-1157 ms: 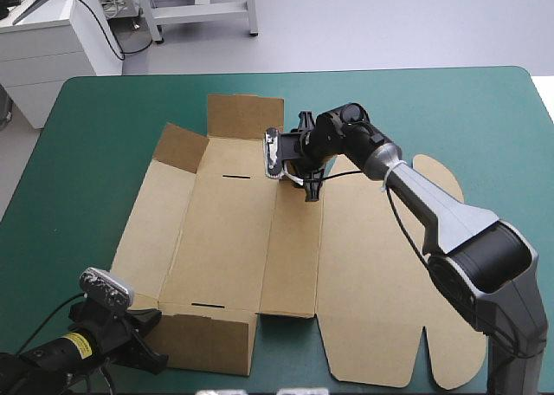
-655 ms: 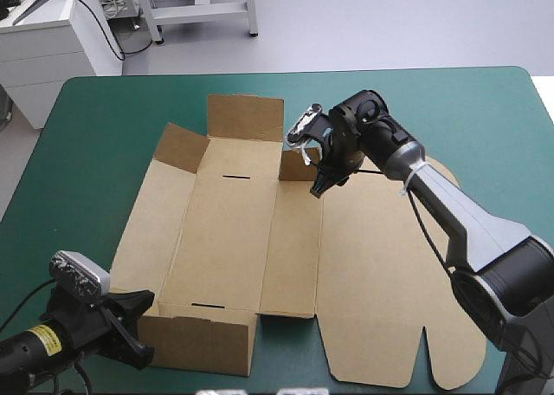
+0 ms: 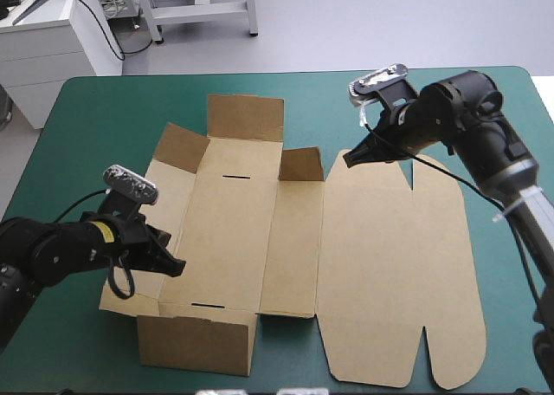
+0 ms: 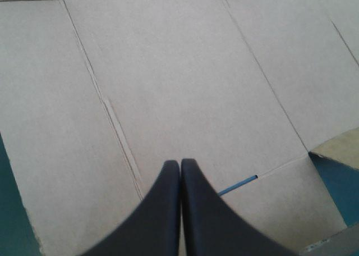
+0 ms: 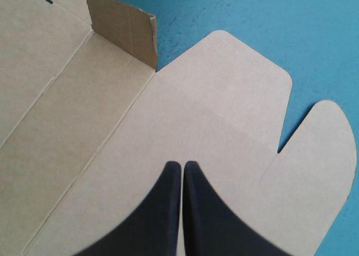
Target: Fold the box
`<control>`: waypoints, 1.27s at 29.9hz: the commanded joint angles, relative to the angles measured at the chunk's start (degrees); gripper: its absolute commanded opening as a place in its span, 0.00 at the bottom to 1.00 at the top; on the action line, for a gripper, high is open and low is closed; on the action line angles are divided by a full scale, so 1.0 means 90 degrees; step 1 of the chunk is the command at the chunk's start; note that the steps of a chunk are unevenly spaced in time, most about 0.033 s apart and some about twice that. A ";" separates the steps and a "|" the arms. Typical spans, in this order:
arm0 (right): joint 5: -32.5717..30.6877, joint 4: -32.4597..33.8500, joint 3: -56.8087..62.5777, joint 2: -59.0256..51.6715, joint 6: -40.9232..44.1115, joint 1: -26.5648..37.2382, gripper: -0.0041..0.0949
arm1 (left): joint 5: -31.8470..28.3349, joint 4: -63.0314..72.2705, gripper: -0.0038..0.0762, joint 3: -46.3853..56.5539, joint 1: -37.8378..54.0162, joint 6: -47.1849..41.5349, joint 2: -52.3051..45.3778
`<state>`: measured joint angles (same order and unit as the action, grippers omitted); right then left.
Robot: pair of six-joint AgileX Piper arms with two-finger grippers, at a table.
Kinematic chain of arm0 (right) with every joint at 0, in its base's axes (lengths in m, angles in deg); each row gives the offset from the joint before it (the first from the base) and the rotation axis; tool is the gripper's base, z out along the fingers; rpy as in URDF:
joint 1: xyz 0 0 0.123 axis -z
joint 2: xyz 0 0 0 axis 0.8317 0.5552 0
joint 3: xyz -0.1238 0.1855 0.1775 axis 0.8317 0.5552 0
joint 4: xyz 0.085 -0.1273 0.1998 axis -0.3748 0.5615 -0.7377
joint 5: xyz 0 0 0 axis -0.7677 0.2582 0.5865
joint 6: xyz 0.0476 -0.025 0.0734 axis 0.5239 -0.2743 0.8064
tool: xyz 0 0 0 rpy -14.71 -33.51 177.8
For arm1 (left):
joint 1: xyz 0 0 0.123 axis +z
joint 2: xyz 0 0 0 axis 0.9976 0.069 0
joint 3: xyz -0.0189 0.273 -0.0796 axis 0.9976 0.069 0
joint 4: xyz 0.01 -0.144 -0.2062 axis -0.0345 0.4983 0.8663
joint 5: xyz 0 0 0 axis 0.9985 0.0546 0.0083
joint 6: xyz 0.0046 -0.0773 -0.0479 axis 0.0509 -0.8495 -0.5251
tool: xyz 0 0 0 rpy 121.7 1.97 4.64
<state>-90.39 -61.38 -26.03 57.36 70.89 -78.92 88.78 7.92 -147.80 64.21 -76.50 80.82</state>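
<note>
The bench with its teal-green cover [image 3: 95, 118] carries the brown box of cut corrugated board [image 3: 234, 239]. The box lies across the middle of the bench, from the left half almost to the right edge, with its near end close to the near edge.

The box is partly formed. Its long base panel is flat, and a short wall is raised at the near end [image 3: 197, 339]. At the far end a taller wall flap [image 3: 246, 118] stands up, with a small angled flap [image 3: 180, 146] at its left. Another small flap [image 3: 302, 164] stands upright at the far end of the narrow side panel. The broad lid panel with rounded tabs [image 3: 389, 265] lies flat towards the right edge.

The left claw [image 3: 173, 265] [image 4: 180, 163] has its black fingers pressed together with nothing between them. It is well above the box's left side panel. It does not touch the board.

The right claw [image 3: 349, 159] [image 5: 183, 165] is also closed and empty. It points down over the far edge of the lid panel.

Earlier the right claw was at the small upright flap. It has since drawn back towards the far right corner. Earlier the left claw was at the near left corner of the box. It has since come in over the board.
</note>
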 commanded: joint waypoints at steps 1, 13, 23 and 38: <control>-0.0035 -0.0098 0.0420 -0.0881 -0.0002 0.0052 0.02 | -0.0186 -0.0083 0.05 -0.0589 0.0013 -0.0022 0.0328; 0.0049 -0.0125 0.2742 -0.3001 0.0099 0.0052 0.02 | 0.0007 -0.0193 0.07 -0.1413 0.0117 -0.0001 0.0911; 0.0037 -0.0150 0.3802 -0.4920 0.0331 0.0052 0.02 | 0.0914 0.3319 0.07 -0.1413 0.3126 0.2504 0.1214; -0.0032 -0.0435 0.4610 -0.6913 0.0657 0.0052 0.02 | 0.0574 0.4168 0.07 -0.1413 0.5658 0.3186 0.2236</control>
<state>-90.51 -63.59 15.52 -3.71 76.33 -78.81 97.51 43.56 -158.70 113.85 -46.16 101.86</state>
